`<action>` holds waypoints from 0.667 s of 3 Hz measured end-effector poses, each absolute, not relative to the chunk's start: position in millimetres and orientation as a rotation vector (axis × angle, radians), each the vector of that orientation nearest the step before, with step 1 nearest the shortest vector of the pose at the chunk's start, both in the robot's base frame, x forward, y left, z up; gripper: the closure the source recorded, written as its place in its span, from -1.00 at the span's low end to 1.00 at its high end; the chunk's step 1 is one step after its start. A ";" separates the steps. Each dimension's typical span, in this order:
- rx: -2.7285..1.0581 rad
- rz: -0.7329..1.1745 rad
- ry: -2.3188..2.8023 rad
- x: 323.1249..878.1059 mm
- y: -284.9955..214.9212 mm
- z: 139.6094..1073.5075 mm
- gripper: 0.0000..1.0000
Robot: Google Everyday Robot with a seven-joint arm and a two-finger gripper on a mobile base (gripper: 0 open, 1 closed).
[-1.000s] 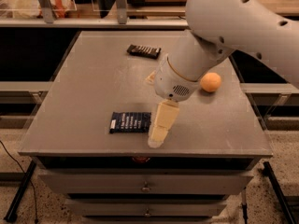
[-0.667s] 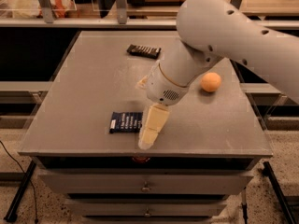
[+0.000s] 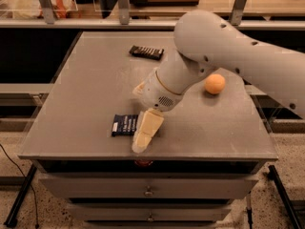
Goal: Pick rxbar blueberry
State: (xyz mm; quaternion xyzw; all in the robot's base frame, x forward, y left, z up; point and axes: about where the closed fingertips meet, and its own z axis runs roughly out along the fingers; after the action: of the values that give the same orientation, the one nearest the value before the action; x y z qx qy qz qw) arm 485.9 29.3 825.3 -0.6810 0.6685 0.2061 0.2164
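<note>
The rxbar blueberry [image 3: 124, 125] is a flat dark navy wrapper with white lettering, lying near the front edge of the grey table [image 3: 90, 85]. Its right end is hidden behind my gripper. My gripper [image 3: 144, 136] hangs from the white arm and points down toward the front edge, just over the bar's right end. I see cream-coloured fingers [image 3: 147, 128] spread wide apart.
A slimmer black bar [image 3: 146, 52] lies at the back of the table. An orange ball [image 3: 215, 84] sits at the right, behind the arm. Drawers are below the table's front edge. Shelving and a rail run behind the table.
My arm and gripper have moved left, from beside the blue bar's right end to over it. The bar, the black bar and the ball have not moved.
</note>
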 end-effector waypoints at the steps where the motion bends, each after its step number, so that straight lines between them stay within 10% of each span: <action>1: -1.875 0.592 1.847 489.3 34.7 819.4 -0.68; 2: -1.871 0.601 1.842 492.4 36.3 818.6 -0.21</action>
State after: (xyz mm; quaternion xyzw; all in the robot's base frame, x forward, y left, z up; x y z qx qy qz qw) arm 492.4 36.3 818.6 -0.6773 0.6667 0.2176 0.2224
